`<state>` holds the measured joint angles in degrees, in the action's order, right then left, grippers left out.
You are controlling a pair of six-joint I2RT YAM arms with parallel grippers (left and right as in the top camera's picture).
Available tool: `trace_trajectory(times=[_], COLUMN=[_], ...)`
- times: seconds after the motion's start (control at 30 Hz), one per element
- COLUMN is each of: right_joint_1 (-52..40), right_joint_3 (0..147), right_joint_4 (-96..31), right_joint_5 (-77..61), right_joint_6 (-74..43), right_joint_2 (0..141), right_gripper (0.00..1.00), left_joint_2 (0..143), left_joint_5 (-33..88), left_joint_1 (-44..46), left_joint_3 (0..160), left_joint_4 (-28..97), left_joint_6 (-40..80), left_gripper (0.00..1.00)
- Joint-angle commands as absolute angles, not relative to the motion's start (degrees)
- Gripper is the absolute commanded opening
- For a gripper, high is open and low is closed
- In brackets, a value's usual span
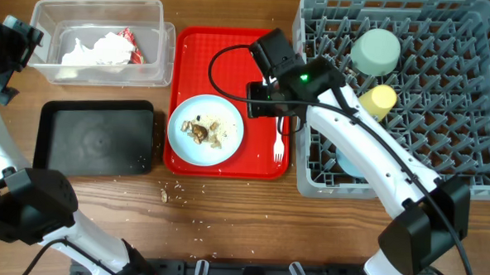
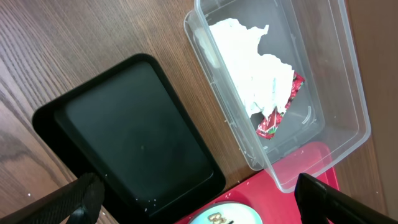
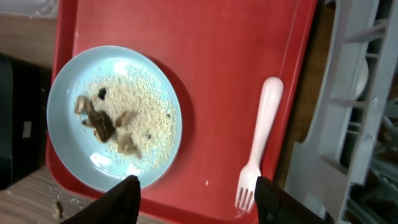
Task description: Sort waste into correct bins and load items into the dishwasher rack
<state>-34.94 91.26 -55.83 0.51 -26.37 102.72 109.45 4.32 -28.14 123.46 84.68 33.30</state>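
Fingers spread and empty, the right gripper (image 3: 200, 202) hovers over the flat red serving tray (image 3: 211, 56), probably lining up on the white plastic fork (image 3: 261, 146), whose tines lie just inside its right-hand finger. The left gripper (image 2: 202, 196), likewise spread and empty, hangs beside the clear plastic rectangular tub (image 2: 336, 93), seemingly parked out of the way.

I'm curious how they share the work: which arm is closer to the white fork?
Right. The right gripper hovers over the red tray beside the fork; the left gripper is far off by the clear tub.
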Motion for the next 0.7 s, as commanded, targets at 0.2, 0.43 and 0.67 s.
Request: trace_trajectory(times=[0.2,0.43,0.67], right_joint_1=[-35.07,-35.09,-35.09], right_joint_3=[76.07,75.29,75.29], right_joint_4=[-44.73,-43.33,-40.82], right_joint_5=[4.75,14.2,11.99], right_joint_6=[-31.94,-34.68,-35.99], right_joint_2=[101.91,102.32,111.63], right_gripper=[0.59,0.55,0.54], left_joint_2=[109.3,109.3,109.3], left_joint_5=[3.75,3.75,3.75], left_joint_1=[-28.14,-28.14,-28.14], left_joint_3=[123.7,123.7,123.7], left_joint_4=[84.68,84.68,84.68], left_joint_6=[33.43,33.43,33.41], left_gripper=[1.0,1.0,1.0])
